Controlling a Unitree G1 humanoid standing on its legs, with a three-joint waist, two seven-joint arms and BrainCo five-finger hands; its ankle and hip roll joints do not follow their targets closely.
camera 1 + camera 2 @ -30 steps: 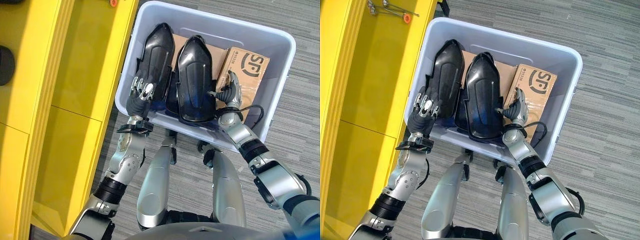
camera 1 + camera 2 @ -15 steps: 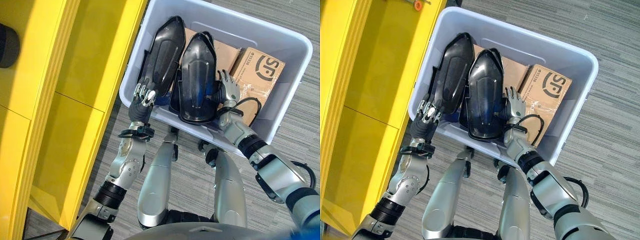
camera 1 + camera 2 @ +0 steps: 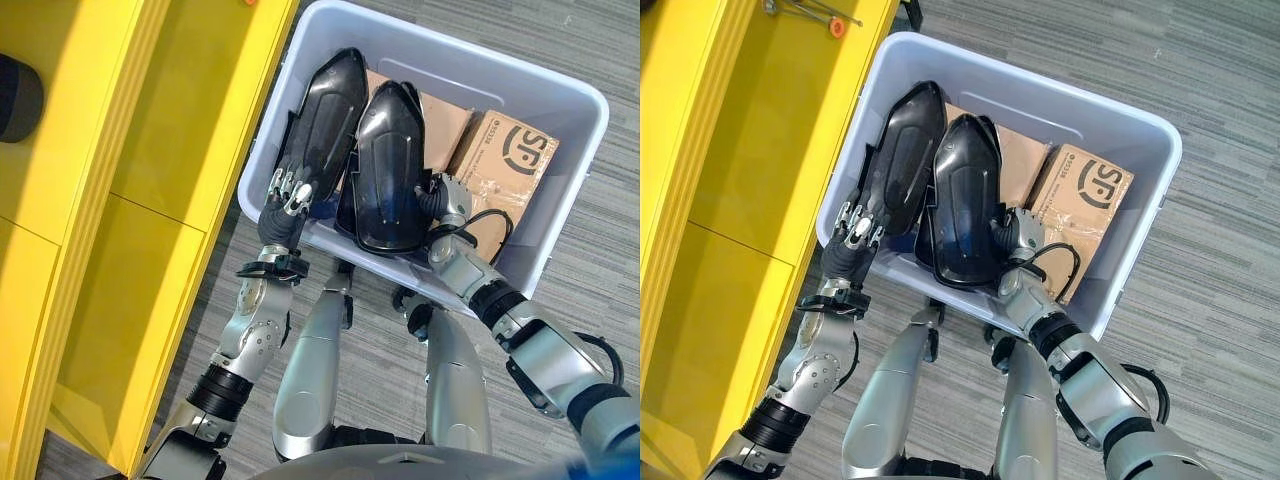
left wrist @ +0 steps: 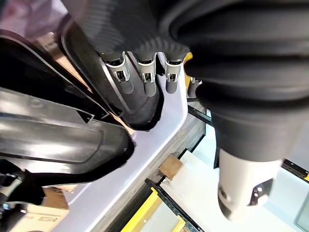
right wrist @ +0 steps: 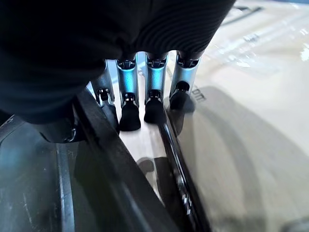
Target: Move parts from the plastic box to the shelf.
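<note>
Right hand (image 3: 447, 203) had slid in against right edge of right glossy black moulded plastic part (image 3: 387, 165), fingers now curled beside it, grip unconfirmed. Left hand (image 3: 286, 196), fingers straight, hovered over near end of left black part (image 3: 325, 112). Both parts lay in pale blue plastic box (image 3: 560, 205), atop brown cardboard cartons (image 3: 500, 160). Yellow shelf (image 3: 190, 110) left. Lift seemingly imminent.

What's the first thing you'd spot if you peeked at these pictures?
Two big glossy black moulded plastic shells lie side by side in a pale blue plastic box on grey carpet, atop brown cardboard boxes. The left hand and right hand reach in beside them. A bright yellow shelf stands left.
</note>
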